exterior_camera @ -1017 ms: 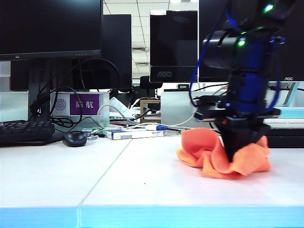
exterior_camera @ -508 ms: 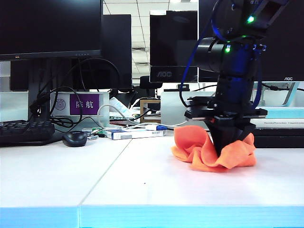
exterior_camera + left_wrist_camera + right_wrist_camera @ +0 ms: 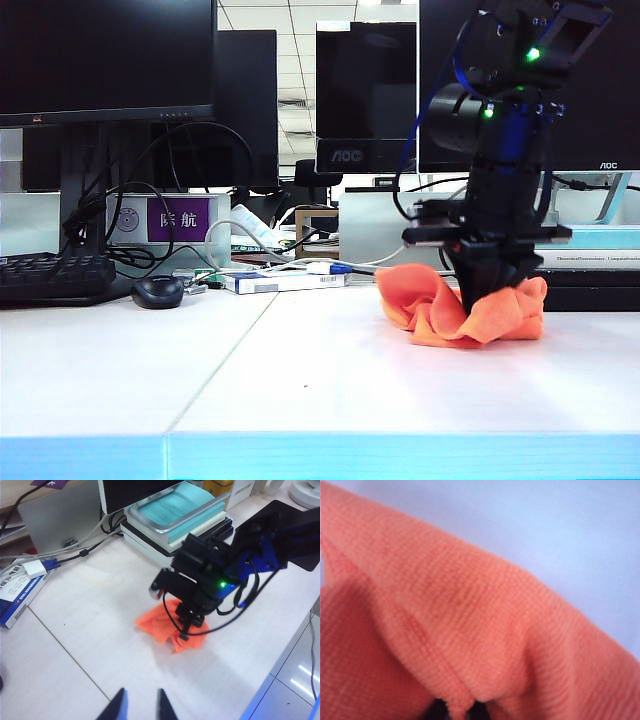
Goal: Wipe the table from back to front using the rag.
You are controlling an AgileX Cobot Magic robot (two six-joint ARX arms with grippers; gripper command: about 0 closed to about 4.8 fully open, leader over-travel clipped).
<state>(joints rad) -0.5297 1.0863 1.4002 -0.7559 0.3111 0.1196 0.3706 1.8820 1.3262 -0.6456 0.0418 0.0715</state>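
Note:
The orange rag (image 3: 440, 305) lies bunched on the white table (image 3: 250, 380), right of the middle and toward the back. My right gripper (image 3: 488, 300) points straight down into it and is shut on a fold of the rag. In the right wrist view the rag (image 3: 470, 620) fills most of the frame, with a pinched fold between the dark fingertips (image 3: 440, 711). The left wrist view shows the rag (image 3: 157, 625) under the right gripper (image 3: 186, 632) from a distance. My left gripper (image 3: 140, 705) hovers open over bare table, well away from the rag, with nothing in it.
A keyboard (image 3: 50, 278), a mouse (image 3: 158, 292), a blue-and-white box (image 3: 275, 282) and cables line the back of the table under the monitors (image 3: 365, 95). A stack of books with a tray (image 3: 175, 515) stands behind the rag. The light blue front edge (image 3: 300, 458) runs nearest.
My right gripper has moved away from the front edge toward the monitors, taking the bunched rag with it. The left gripper has stayed still and open.

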